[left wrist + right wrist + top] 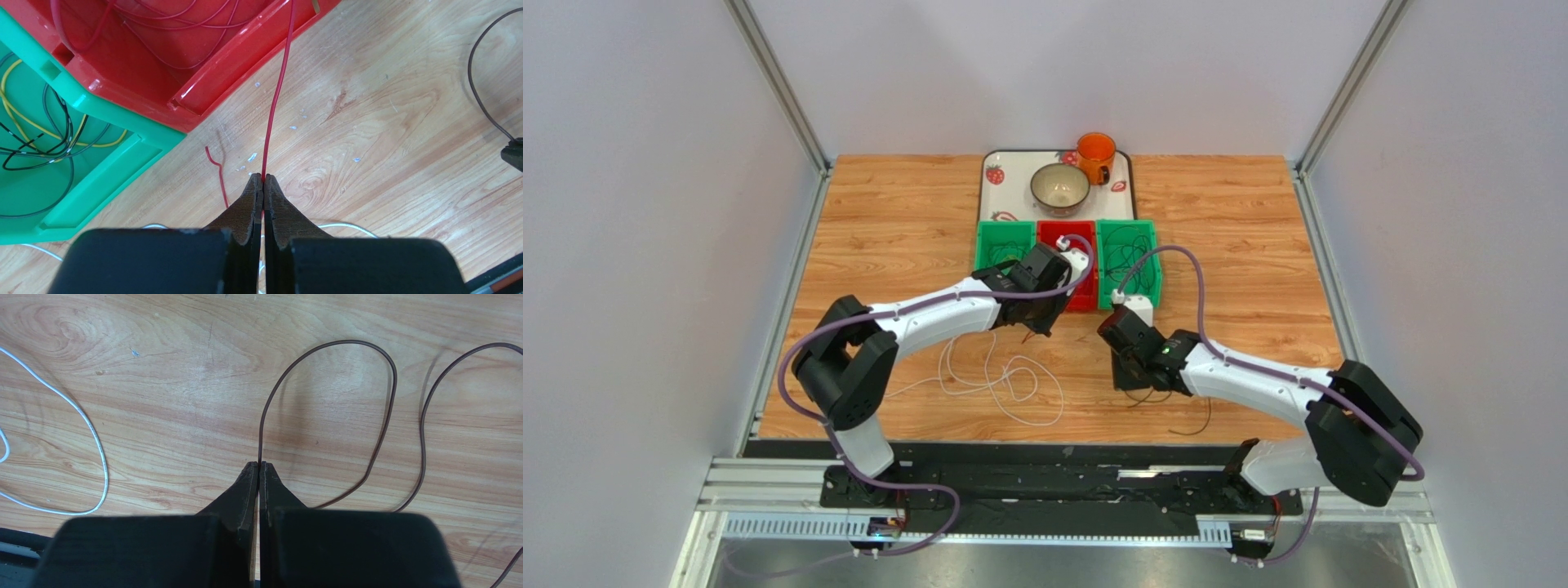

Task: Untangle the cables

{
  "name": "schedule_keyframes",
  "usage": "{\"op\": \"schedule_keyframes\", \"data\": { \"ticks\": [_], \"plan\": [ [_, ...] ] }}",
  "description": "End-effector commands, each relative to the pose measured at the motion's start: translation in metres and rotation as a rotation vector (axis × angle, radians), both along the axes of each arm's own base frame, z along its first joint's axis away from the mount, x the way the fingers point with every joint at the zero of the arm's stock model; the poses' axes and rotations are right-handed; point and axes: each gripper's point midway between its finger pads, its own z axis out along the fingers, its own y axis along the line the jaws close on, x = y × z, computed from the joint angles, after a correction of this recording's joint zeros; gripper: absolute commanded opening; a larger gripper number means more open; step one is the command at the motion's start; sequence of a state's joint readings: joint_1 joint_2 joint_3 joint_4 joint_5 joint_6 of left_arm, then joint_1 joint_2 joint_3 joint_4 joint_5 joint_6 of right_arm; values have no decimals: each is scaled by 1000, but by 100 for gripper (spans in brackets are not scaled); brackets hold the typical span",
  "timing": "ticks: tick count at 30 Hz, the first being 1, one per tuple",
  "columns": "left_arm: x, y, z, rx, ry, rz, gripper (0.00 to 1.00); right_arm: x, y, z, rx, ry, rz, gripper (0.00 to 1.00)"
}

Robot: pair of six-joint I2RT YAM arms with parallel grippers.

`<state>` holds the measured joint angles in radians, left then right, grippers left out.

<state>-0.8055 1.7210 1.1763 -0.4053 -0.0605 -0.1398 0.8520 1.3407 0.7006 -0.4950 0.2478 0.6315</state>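
In the left wrist view my left gripper is shut on a thin red cable that runs taut from the fingertips up into the red bin. A short loose red end lies beside the fingers. In the right wrist view my right gripper is shut on a dark brown cable that loops over the wood. A white cable curls to its left. From above, the left gripper hangs in front of the bins, with the right gripper beside it and white loops on the table between the arms.
A green bin holding yellow and black wires stands left of the red bin. Another green bin with dark wires stands to the right. Behind them a tray carries a bowl and an orange cup. Grey walls flank the table.
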Motion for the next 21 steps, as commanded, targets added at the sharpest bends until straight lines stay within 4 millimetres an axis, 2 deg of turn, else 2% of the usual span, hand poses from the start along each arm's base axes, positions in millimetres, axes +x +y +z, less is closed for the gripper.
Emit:
{"op": "schedule_keyframes", "data": {
  "ticks": [1, 3, 4, 8, 9, 11, 12, 13, 15, 21],
  "plan": [
    [16, -17, 34, -49, -66, -11, 0, 12, 12, 9, 47, -44, -2, 0],
    [20, -17, 44, -46, -82, -3, 0, 12, 13, 9, 46, -42, 2, 0],
    [26, -23, 58, -65, -106, -3, 0, 12, 14, 8, 46, -41, 5, 0],
    [40, -30, 83, -65, -145, 8, 0, 13, 14, 7, 46, -40, 8, 0],
    [46, -34, 94, -80, -165, 12, 0, 12, 15, 7, 47, -37, 7, 0],
    [53, -36, 92, -51, -168, 14, 0, 13, 14, 7, 48, -39, 9, 0],
    [60, -42, 105, -62, -190, 14, 0, 12, 15, 7, 49, -40, 11, 0],
    [64, -42, 98, -29, -183, 12, 0, 12, 15, 7, 50, -41, 12, 0],
    [73, -48, 108, -31, -208, 11, 0, 13, 15, 7, 50, -41, 14, 0],
    [94, -46, 108, 11, -241, 38, 0, 12, 15, 5, 49, -37, 14, 0]
  ]
}}
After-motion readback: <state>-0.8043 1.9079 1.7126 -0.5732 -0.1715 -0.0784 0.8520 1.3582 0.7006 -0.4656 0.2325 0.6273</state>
